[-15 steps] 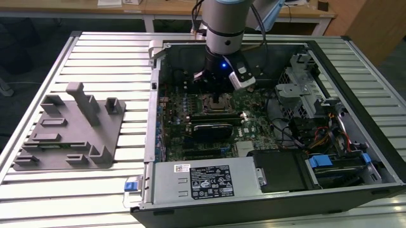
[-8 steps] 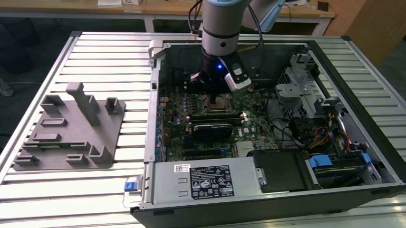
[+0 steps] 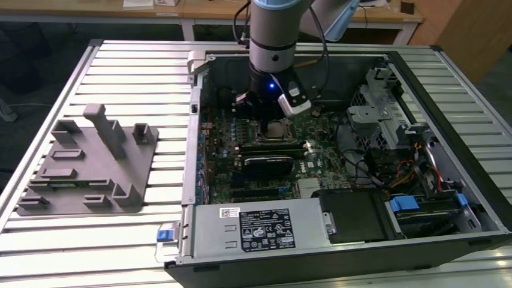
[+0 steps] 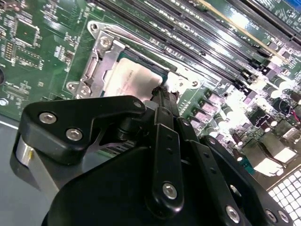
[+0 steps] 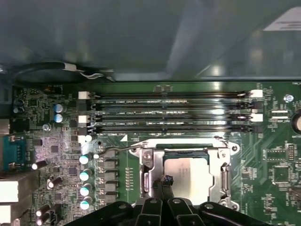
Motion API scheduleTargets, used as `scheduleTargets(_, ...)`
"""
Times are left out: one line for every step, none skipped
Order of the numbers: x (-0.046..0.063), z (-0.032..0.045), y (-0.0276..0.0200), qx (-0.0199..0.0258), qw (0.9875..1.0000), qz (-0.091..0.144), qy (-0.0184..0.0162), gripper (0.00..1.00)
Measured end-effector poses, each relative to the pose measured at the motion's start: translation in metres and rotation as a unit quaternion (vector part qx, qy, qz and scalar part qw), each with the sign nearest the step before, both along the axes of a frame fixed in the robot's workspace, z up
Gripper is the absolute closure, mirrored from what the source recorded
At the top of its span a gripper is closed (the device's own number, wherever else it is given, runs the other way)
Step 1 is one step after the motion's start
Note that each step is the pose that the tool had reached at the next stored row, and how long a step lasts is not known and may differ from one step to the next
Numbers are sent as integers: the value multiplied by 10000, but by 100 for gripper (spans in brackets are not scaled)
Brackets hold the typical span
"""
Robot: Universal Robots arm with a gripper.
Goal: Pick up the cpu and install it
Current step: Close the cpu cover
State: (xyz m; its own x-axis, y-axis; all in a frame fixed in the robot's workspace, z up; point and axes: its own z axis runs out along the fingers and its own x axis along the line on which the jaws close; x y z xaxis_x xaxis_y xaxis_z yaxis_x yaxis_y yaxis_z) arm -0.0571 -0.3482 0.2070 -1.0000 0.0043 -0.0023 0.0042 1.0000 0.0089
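The cpu (image 5: pixel 194 170), a flat square chip with a silver top, lies inside the metal socket frame (image 5: pixel 223 178) on the green motherboard. It also shows in the second wrist view as the cpu (image 4: pixel 126 79) and in the exterior view as the cpu (image 3: pixel 277 128). My gripper (image 5: pixel 165 181) hangs straight over the socket inside the open computer case. Its black fingers are pressed together, and their tip sits at one edge of the chip with nothing held between them. In the second wrist view the gripper (image 4: pixel 162 93) reaches that same edge, and the gripper body hides part of the socket. The exterior view shows the gripper (image 3: pixel 274 119) just above the board.
Long memory slots (image 5: pixel 169 113) run beside the socket, with capacitors (image 5: pixel 85 175) nearby. A black rectangular module (image 3: pixel 268 163), a power supply (image 3: pixel 256 228) and drive bays (image 3: pixel 416 204) sit within the case walls. A grey plastic fixture tray (image 3: pixel 88 168) stands on the slatted table at the exterior view's left.
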Motion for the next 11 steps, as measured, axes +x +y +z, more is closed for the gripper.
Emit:
scheduleTargets(-10, -4, 0, 1, 10000, 0, 0, 89)
scheduleTargets(-19, -10, 1, 2, 10000, 0, 0, 89)
scheduleTargets(-25, -17, 1, 2, 10000, 0, -1, 89)
scheduleTargets(-32, -22, 0, 2, 10000, 0, -1, 89)
scheduleTargets(-38, -28, 0, 1, 10000, 0, 0, 89)
scheduleTargets(-43, -32, 0, 1, 10000, 0, 0, 89)
scheduleTargets(-47, -36, 0, 1, 10000, 0, 0, 89)
scheduleTargets(-49, -41, 0, 1, 10000, 0, 0, 89)
scheduleTargets(-50, -47, 0, 2, 10000, 0, 0, 89)
scheduleTargets(-51, -52, 0, 2, 10000, 1, -1, 89)
scheduleTargets(-52, -56, 0, 1, 10000, 1, 0, 89)
